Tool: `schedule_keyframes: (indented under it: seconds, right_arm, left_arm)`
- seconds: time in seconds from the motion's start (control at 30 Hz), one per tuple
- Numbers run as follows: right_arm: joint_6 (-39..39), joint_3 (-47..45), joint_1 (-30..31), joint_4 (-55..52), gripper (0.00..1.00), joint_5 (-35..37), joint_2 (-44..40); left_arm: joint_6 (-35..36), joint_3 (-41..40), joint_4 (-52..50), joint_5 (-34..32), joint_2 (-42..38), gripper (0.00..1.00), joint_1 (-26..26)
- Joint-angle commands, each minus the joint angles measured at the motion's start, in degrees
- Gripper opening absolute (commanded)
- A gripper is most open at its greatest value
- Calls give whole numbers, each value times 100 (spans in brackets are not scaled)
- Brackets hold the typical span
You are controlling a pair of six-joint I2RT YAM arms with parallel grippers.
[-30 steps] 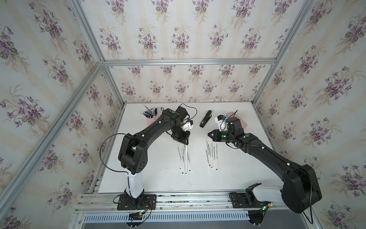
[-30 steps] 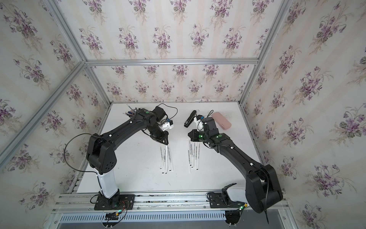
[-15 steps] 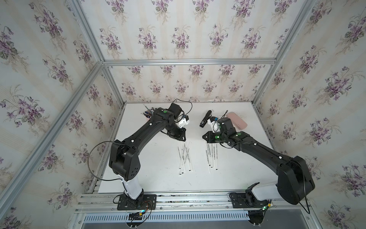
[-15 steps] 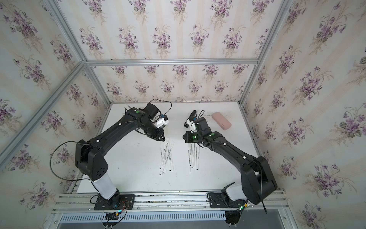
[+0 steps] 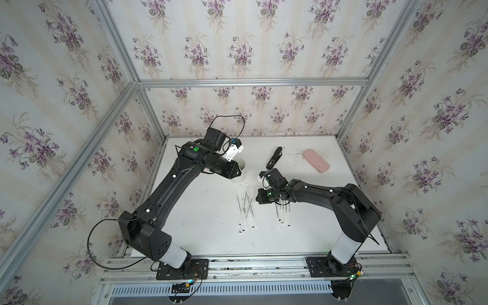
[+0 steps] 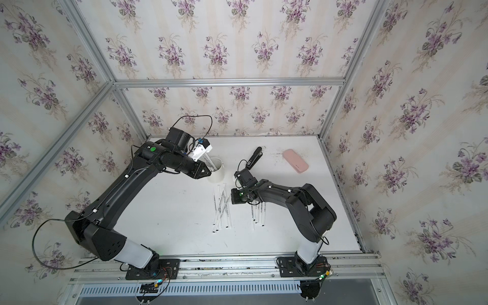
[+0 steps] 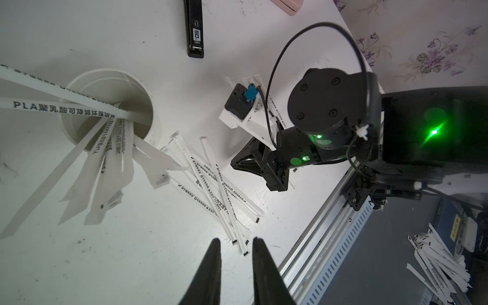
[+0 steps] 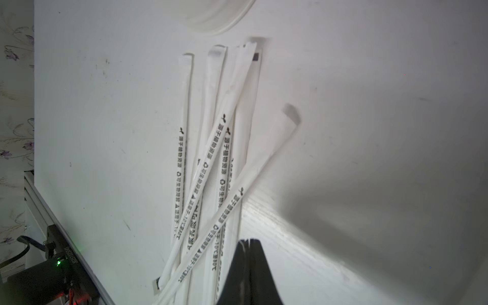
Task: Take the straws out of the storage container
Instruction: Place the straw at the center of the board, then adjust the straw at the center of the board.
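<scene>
Partway done: a good dozen straws (image 8: pixel 212 148) lie in two loose piles on the table (image 5: pixel 206 211), several more lean in the storage container (image 7: pixel 111 79) beside them, left gripper (image 7: pixel 235 241) parted and empty, right gripper (image 8: pixel 248 241) pinched shut.

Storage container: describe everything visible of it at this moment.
The storage container is a small white round cup, plastic-looking, open-topped, standing upright on the white table toward its back. Several paper-wrapped straws stand inside, leaning out over its rim. More lie loose on the table beside it. The open left tool hovers close by, not touching it.
</scene>
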Motion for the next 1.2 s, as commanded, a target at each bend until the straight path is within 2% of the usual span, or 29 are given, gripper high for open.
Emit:
schedule_keyframes:
  seconds: [0.0, 0.2, 0.47, 0.57, 0.77, 0.97, 1.17]
  right_arm:
    - [68, 168, 21, 136, 6, 76, 262]
    - [25, 561, 21, 99, 6, 87, 718]
    - [-70, 984, 21, 92, 6, -17, 830]
    - [-142, 1056, 21, -24, 5, 6, 664]
    - [-666, 1524, 3, -659, 8, 678, 102]
    - [-1299, 1327, 20, 518, 20, 736, -114]
    - [-1662, 1048, 29, 1648, 27, 766, -49]
  left_arm:
    - [68, -62, 161, 121, -96, 24, 33]
    - [57, -173, 280, 161, -180, 23, 69]
    - [23, -335, 477, 187, -361, 23, 179]
    - [7, -457, 676, 76, -540, 23, 279]
    - [-111, -1033, 1457, -253, -1269, 26, 648]
    - [-302, -1444, 1907, -331, -1571, 30, 1094]
    - [-307, -1508, 1890, -332, -1559, 30, 1234]
